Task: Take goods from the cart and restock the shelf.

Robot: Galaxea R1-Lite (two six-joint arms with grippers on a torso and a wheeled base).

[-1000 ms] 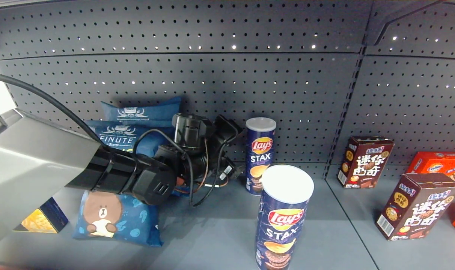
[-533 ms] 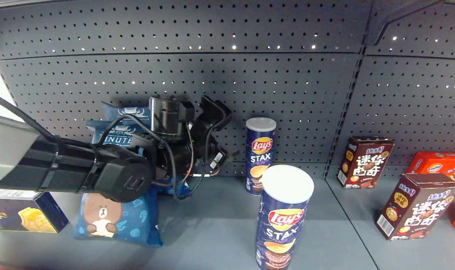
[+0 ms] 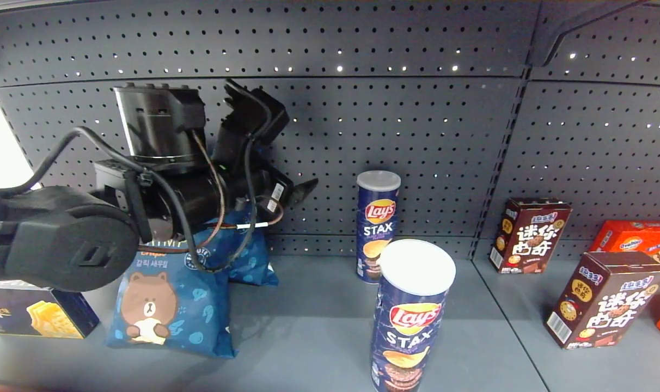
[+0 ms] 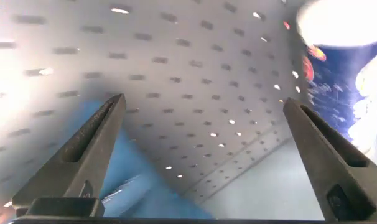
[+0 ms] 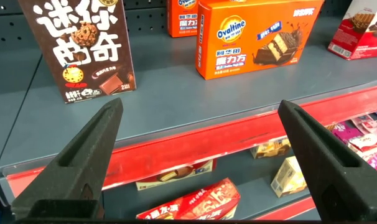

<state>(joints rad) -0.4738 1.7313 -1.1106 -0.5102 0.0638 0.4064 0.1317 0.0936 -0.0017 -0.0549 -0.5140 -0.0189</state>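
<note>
The left gripper (image 4: pixel 204 104) hangs above the left part of the shelf (image 3: pixel 308 337), close to the pegboard back wall (image 3: pixel 417 136), and its fingers are spread wide with nothing between them. Below it the blue bags (image 3: pixel 248 256) lean against the back wall, and the front one has a bear on its lower part. The right gripper (image 5: pixel 201 104) is also spread and empty, before the front edge at the right end, facing a brown box (image 5: pixel 83 46) and an orange box (image 5: pixel 257 37). The danger is probably the loose cables (image 3: pixel 184 239) of the left wrist: they hang over the bags and may hook one and pull it down. A wide swing could also knock the back can (image 3: pixel 377 226), which stands near.
</note>
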